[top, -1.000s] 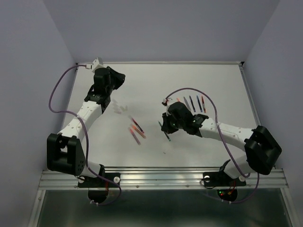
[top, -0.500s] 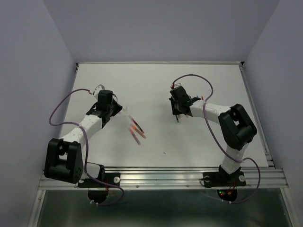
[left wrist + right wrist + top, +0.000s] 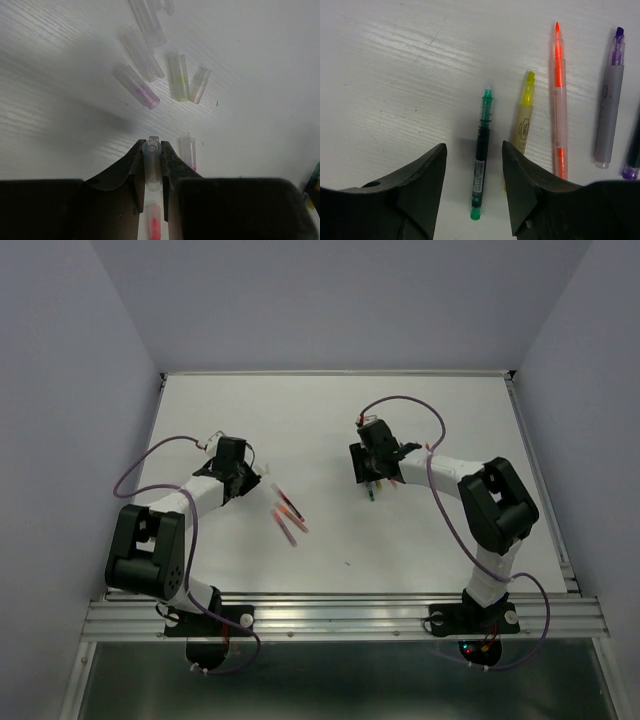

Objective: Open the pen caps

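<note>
My left gripper (image 3: 151, 146) is shut on a clear pen cap (image 3: 151, 162), held just above the table. Several more clear pen caps (image 3: 145, 60) lie loose just ahead of it, some tinted pink or yellow. In the top view the left gripper (image 3: 243, 480) is at the table's left middle. My right gripper (image 3: 473, 145) stands open, low over an uncapped green pen (image 3: 481, 160) that lies flat between its fingers without touching them. In the top view that right gripper (image 3: 370, 478) is right of centre.
Beside the green pen lie an uncapped yellow pen (image 3: 524, 122), an orange pen (image 3: 559, 100) and a purple pen (image 3: 608, 110). A few pink and red pens (image 3: 287, 517) lie near the table's middle, between the two arms. Purple cables loop over both arms.
The right gripper carried the green pen back to the pen row, then opened and left it on the table. The left gripper swung nearer, down to the loose caps, still shut on its cap.
</note>
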